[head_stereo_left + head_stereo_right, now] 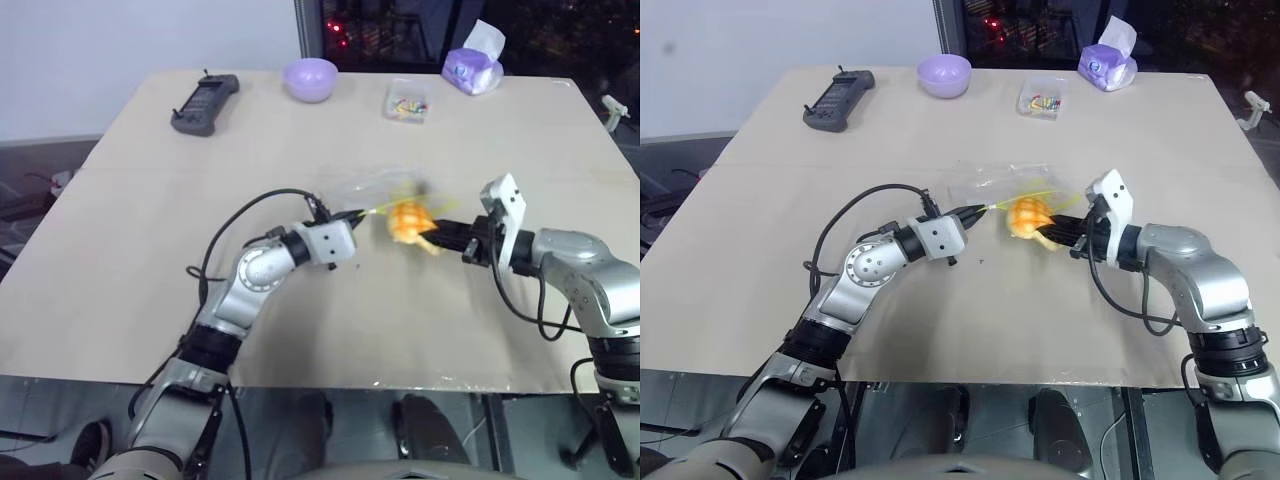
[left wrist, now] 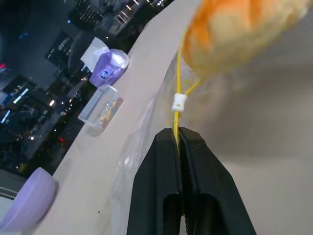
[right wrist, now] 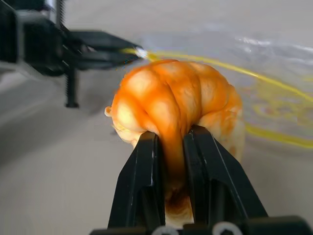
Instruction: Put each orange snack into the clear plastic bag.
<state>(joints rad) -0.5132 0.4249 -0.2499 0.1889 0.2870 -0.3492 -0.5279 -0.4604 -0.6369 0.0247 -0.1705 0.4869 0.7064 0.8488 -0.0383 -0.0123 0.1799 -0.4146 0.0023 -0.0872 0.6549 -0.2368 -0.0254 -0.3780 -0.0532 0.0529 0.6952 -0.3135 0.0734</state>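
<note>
The right gripper (image 3: 171, 147) squeezes an orange snack (image 3: 178, 110) between its two black fingers, the soft bun bulging out around them. It holds the bun above the middle of a pale wooden table (image 1: 760, 250), right at the mouth of a clear plastic bag (image 1: 990, 185).

The left gripper (image 2: 179, 134) is pinched tight on the bag's yellow sealing strip (image 2: 175, 83), just behind a small white slider on the strip. It lifts that edge so the strip stretches toward the bun, and the two grippers point at each other from opposite sides, with the bun between them. The rest of the crinkly bag lies on the table behind the bun, on the far side from the robot.

Along the far edge of the table, well apart from the grippers, stand four things. From the robot's left to right they are a dark handheld device (image 1: 205, 102), a purple bowl (image 1: 310, 78), a small clear box (image 1: 406, 100) of colourful bits, and a purple tissue pack (image 1: 472, 68) with a white tissue sticking up.
</note>
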